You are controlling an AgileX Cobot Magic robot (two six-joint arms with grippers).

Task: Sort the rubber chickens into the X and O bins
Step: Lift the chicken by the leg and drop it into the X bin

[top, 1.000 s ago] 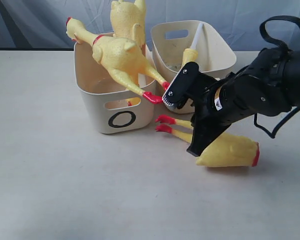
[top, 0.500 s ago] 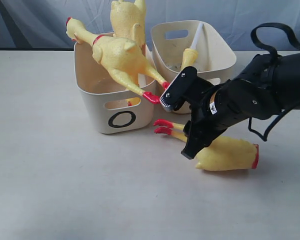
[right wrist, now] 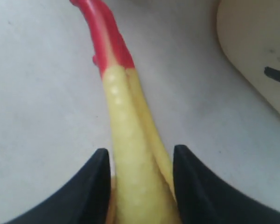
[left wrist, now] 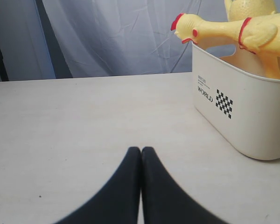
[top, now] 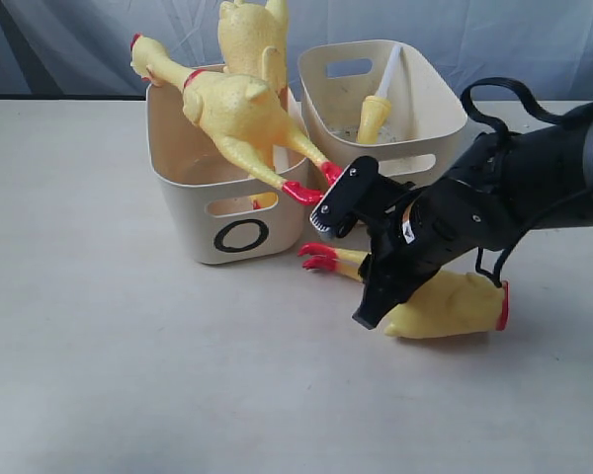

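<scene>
Here the right tool (right wrist: pixel 140 179), fingers apart, straddles the legs of a soft, light, squashy rubber chicken (top: pixel 445 304) lying on the worktop (top: pixel 128 375); the bumpy legs look grippable. The left tool (left wrist: pixel 141 151) is pressed together.

Your right gripper (right wrist: pixel 140 179) straddled the rubber chicken's yellow legs (right wrist: pixel 130 158), one black finger (right wrist: pixel 91 186) on each side. Its red feet (right wrist: pixel 102 32) lay on the table (right wrist: pixel 32 93). A cream bin (right wrist: pixel 256 51), its black mark partly cropped, stood nearby.
</scene>
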